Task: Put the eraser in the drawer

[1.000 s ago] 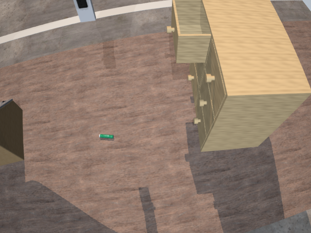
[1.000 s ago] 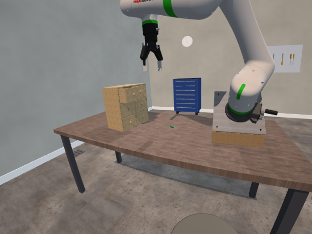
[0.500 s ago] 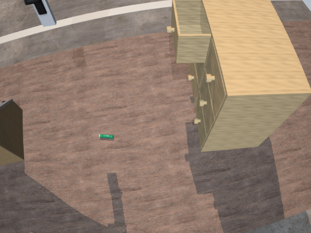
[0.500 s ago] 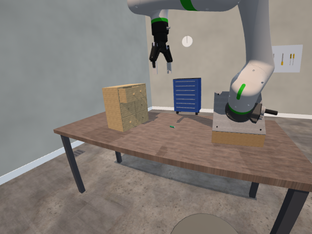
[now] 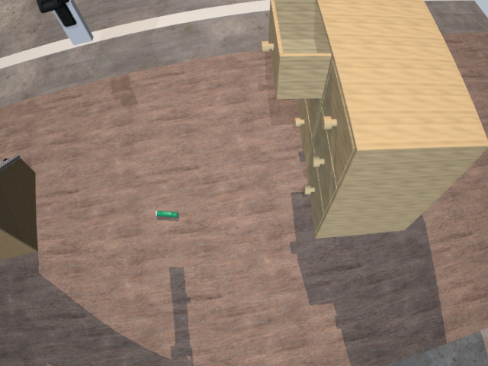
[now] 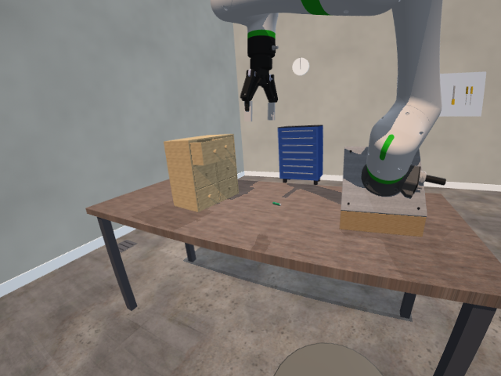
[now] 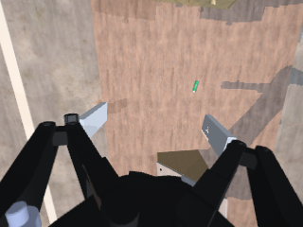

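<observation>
The eraser [image 5: 167, 213] is a small green bar lying on the wooden table, well apart from the chest; it also shows in the exterior view [image 6: 276, 204] and the wrist view [image 7: 195, 86]. The small wooden chest [image 5: 393, 110] [image 6: 200, 171] stands on the table. Its top-row left drawer [image 5: 301, 51] [image 6: 207, 150] is pulled partly out and looks empty; the other drawers are pushed in. My gripper [image 6: 259, 113] [image 7: 154, 116] hangs high above the table, pointing down, open and empty. Only its edge shows in the top view [image 5: 75, 24].
The robot's base block [image 6: 382, 206] stands on the table on the far side of the eraser from the chest, and also shows in the wrist view [image 7: 182, 163]. A blue cabinet [image 6: 300, 153] stands on the floor behind the table.
</observation>
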Controlling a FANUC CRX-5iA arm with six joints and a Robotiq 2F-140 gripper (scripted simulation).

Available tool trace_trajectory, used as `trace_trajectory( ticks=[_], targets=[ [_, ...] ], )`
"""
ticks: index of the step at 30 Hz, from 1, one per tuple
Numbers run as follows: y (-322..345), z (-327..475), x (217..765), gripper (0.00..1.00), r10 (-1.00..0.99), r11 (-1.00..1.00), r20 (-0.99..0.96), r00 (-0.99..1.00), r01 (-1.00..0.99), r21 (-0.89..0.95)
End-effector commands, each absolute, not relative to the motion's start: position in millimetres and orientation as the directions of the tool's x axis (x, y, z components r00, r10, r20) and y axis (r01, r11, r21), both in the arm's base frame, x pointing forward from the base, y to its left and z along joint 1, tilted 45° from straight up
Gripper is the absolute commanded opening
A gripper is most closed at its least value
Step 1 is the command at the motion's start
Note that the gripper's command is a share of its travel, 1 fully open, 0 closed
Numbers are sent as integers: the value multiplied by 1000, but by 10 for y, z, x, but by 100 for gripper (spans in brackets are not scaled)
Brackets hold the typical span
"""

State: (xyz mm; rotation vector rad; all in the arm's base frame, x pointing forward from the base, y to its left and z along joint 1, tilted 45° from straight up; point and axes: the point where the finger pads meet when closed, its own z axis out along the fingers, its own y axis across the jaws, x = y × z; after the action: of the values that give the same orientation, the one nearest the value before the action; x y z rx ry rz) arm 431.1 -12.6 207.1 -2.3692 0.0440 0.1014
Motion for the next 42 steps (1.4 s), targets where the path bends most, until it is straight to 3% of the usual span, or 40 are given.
trace_trajectory(
  ticks=[1, 19, 32, 42],
  targets=[
    [-84, 2025, 4359, 100, -50, -718, -36, 998, -61, -694],
    [199, 1711, 4677, 100, -350, -718, 283, 893, -61, -694],
    [458, 1423, 4967, 100, -564, -718, 527, 636, -61, -694],
    [538, 1335, 5053, 100, -610, -717, 584, 536, -60, -694]
  ],
)
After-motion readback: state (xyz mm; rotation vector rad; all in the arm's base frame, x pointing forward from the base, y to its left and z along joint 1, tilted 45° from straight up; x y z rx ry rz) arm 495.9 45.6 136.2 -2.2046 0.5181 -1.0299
